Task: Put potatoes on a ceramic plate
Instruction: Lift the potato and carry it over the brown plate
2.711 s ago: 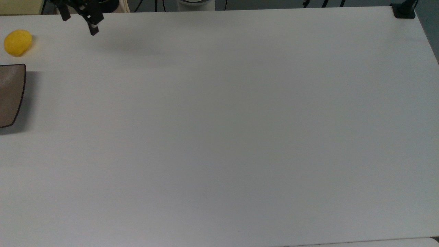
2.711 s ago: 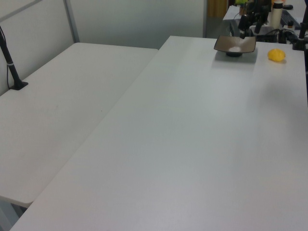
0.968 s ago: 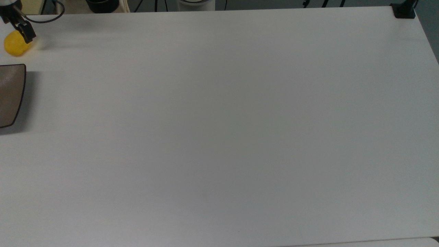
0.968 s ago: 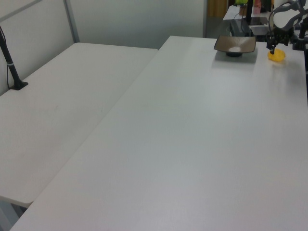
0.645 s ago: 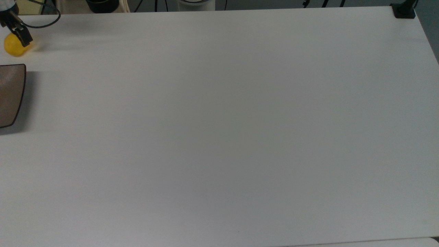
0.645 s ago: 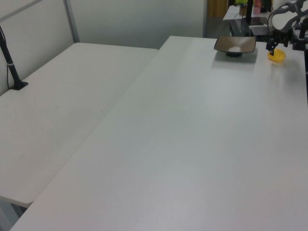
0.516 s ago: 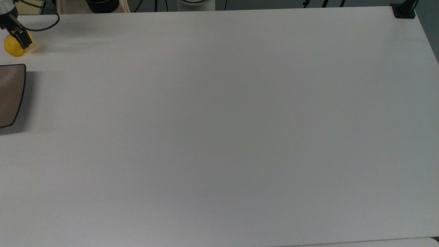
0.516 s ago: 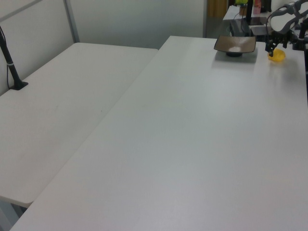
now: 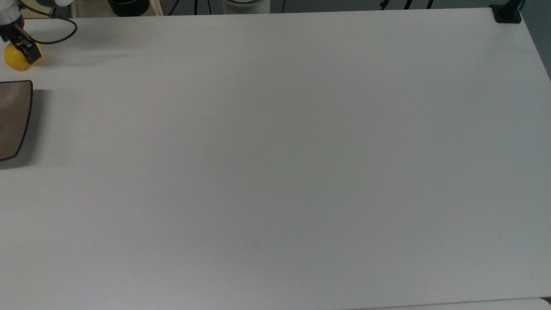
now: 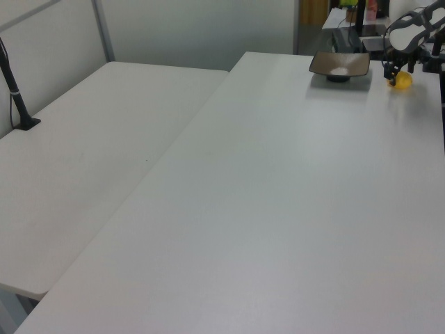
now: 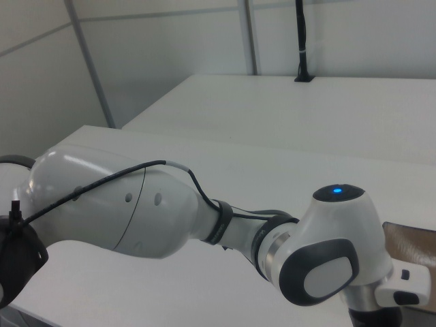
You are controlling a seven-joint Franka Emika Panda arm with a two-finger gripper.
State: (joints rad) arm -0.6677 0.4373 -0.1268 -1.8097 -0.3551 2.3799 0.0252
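Observation:
The potato is a small bright yellow lump lying on the white table at the top view's far left edge. My gripper is down over it and open, with one dark finger against its right side. In the left view the gripper straddles the potato at the far right end of the table. The brown ceramic plate lies just below the potato in the top view, cut off by the left edge. It stands left of the potato in the left view and holds nothing.
The white table stretches wide to the top view's right. A black post base sits at its far right corner. A second white table adjoins in the left view. The white arm spans the right view beside the plate.
The gripper came from the right of the potato in the top view, moved left and dropped down around it. The potato and the plate have stayed in place.

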